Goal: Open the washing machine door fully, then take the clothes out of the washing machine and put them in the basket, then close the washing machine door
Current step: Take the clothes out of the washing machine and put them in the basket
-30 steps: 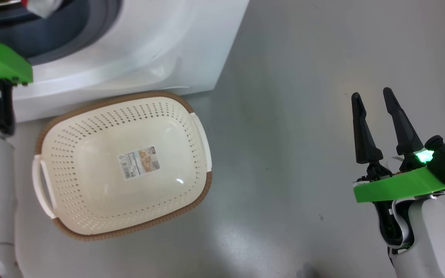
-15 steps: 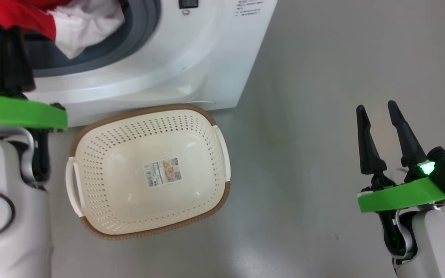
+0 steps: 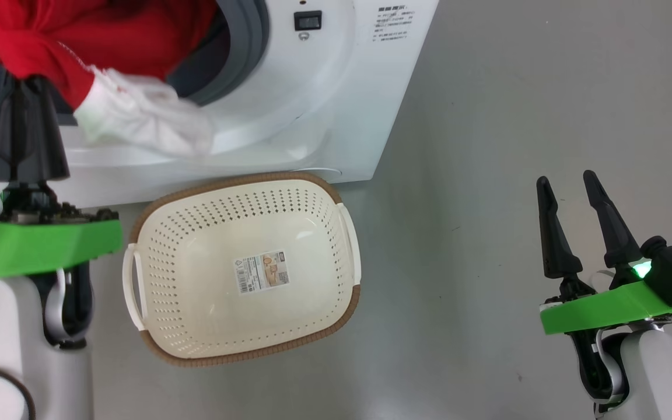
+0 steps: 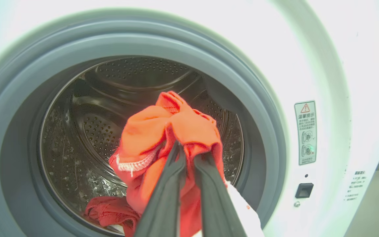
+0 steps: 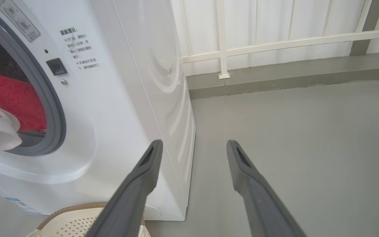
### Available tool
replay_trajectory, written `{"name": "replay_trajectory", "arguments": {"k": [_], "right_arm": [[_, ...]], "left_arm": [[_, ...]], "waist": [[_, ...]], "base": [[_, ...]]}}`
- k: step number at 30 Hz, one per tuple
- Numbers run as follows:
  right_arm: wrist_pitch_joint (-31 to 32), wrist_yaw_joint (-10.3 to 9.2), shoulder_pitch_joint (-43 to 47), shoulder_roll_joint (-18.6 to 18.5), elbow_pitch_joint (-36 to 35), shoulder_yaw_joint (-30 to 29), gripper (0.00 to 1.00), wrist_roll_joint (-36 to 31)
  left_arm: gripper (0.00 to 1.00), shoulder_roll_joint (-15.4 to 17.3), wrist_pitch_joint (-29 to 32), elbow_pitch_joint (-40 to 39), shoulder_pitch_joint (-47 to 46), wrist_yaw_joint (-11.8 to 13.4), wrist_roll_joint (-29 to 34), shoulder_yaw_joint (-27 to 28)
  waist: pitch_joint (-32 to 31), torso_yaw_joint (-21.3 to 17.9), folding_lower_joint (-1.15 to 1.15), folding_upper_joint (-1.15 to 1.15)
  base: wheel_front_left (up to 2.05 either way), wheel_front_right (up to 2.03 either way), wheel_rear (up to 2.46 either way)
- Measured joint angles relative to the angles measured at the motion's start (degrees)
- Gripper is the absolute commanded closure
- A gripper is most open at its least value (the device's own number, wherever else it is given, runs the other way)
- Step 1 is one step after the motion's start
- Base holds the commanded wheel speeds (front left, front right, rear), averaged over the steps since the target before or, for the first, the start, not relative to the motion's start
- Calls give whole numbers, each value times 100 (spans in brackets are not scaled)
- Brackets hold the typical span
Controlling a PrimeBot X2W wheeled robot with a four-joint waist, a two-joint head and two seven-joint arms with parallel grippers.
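Right now, the left end effector [image 4: 189, 152] is pinching the clothes [image 4: 173, 125], its two dark fingers pressed nearly together on a bunched fold of red fabric at the mouth of the washing machine [image 3: 324, 105]. Seen from the left wrist, the gripped bundle is hanging in front of the steel perforated drum [image 4: 110, 82], framed by the grey gasket [image 4: 143, 46], and more red fabric is lying at the drum's lower edge. From the head, the red garment is spilling out of the opening, and a white panel [image 3: 143, 119] of it is draping over the machine's white front, above the basket [image 3: 225, 182]. The basket is sitting on the grey floor [image 3: 487, 175] right against the machine's base, with a sticker [image 3: 261, 272] showing on its inner bottom. The right end effector [image 3: 565, 179] is hovering well off to the right over the floor, its fingers spread apart.
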Motion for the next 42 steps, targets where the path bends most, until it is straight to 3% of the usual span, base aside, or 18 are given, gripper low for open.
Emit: {"name": "replay_trajectory", "arguments": {"k": [12, 16, 23, 42], "right_arm": [[0, 0, 113, 0, -7, -2, 0, -1], [0, 0, 112, 0, -7, -2, 0, -1], [0, 0, 104, 1, -7, 7, 0, 0], [0, 0, -164, -1, -122, 10, 0, 13]], "left_arm": [[100, -201, -2, -1647, 413, 0, 69, 1], [100, -224, -8, -1739, 636, 0, 85, -68], [100, -236, -7, -1089, 883, 0, 27, -336], [100, -255, 0, 1875, 673, 0, -169, -668]], "waist": [[27, 57, 0, 0], [50, 64, 0, 0], [114, 59, 0, 0], [689, -64, 0, 0]], "base": [[0, 0, 0], [0, 0, 0], [0, 0, 0], [0, 0, 0]]}}
